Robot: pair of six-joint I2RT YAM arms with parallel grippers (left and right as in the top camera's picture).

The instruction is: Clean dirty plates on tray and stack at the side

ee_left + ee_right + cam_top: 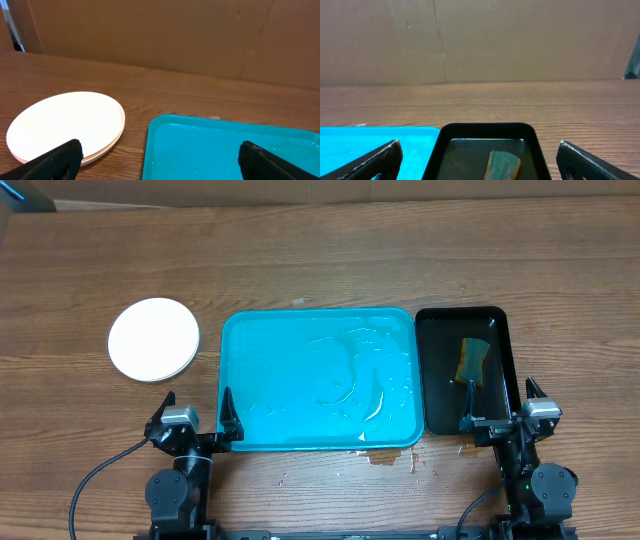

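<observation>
The plates lie stacked on the bare wood at the left of the tray, a white one on top; the stack also shows in the left wrist view. The turquoise tray sits mid-table, wet, with no plates on it; it also shows in the left wrist view and the right wrist view. My left gripper is open and empty at the tray's near left corner. My right gripper is open and empty at the near end of the black tray.
A narrow black tray with water and a green-yellow sponge stands right of the turquoise tray; the sponge also shows in the right wrist view. A small spill marks the wood near the tray's front edge. Cardboard walls stand behind the table.
</observation>
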